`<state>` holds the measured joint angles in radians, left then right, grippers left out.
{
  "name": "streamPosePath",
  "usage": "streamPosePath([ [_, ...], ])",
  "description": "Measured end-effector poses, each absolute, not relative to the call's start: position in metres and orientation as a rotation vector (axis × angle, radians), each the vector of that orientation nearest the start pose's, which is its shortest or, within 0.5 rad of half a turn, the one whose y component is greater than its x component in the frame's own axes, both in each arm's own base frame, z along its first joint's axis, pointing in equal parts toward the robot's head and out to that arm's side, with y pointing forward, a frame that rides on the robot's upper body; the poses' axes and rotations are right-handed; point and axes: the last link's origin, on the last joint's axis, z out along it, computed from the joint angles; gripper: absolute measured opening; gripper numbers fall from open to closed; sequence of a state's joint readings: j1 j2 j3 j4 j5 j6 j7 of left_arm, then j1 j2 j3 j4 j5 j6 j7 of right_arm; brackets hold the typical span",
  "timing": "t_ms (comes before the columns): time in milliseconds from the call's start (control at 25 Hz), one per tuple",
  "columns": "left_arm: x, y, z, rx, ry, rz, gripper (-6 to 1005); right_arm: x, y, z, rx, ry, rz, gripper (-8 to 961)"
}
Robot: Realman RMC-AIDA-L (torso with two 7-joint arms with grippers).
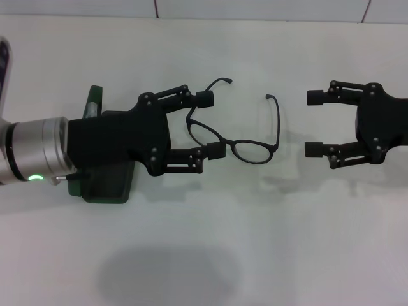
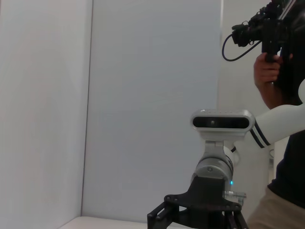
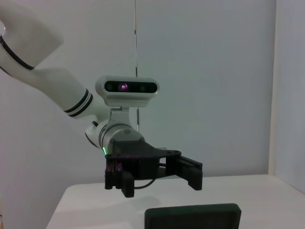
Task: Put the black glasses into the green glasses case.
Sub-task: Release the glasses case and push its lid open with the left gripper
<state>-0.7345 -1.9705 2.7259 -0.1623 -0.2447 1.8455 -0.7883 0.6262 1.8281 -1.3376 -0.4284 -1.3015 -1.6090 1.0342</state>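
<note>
The black glasses (image 1: pixel 254 152) lie unfolded on the white table (image 1: pixel 268 242), temple arms pointing to the far side. My left gripper (image 1: pixel 210 124) is open, its two fingers well above the glasses' left lens and temple. The green glasses case (image 1: pixel 105 188) lies under my left wrist, mostly hidden by the arm; its edge also shows in the right wrist view (image 3: pixel 193 215). My right gripper (image 1: pixel 315 123) is open and empty, to the right of the glasses and apart from them.
A person holding a camera (image 2: pixel 274 52) stands beyond the table on the right arm's side. The right gripper shows low in the left wrist view (image 2: pixel 200 214), the left gripper in the right wrist view (image 3: pixel 157 174).
</note>
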Motion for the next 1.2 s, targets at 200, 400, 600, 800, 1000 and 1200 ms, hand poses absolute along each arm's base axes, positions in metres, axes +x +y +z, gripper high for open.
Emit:
streamPosePath([
  [200,-0.235,0.305,-0.010,-2.740,-0.168,-1.187,864,0.225,0.345,0.027,-2.864,0.025,0.873,889],
  [400,-0.236,0.303,-0.012,-2.698,-0.196,-1.216,853,0.226,0.345,0.027,-2.871,0.022,0.864,889],
  [600,-0.246,0.327,0.007,-2.507,-0.435,-1.218,842,0.227,0.345,0.027,-2.872,0.021,0.861,888],
  [800,-0.260,0.367,0.040,-2.434,-0.803,-1.009,830,0.227,0.346,0.027,-2.886,0.007,0.839,888],
  [1000,-0.258,0.380,0.077,-2.407,-0.970,-0.722,819,0.227,0.346,0.028,-2.893,0.000,0.822,888],
  [1200,-0.263,0.367,0.099,-2.380,-1.019,-0.507,808,0.225,0.348,0.027,-2.889,-0.012,0.817,888],
])
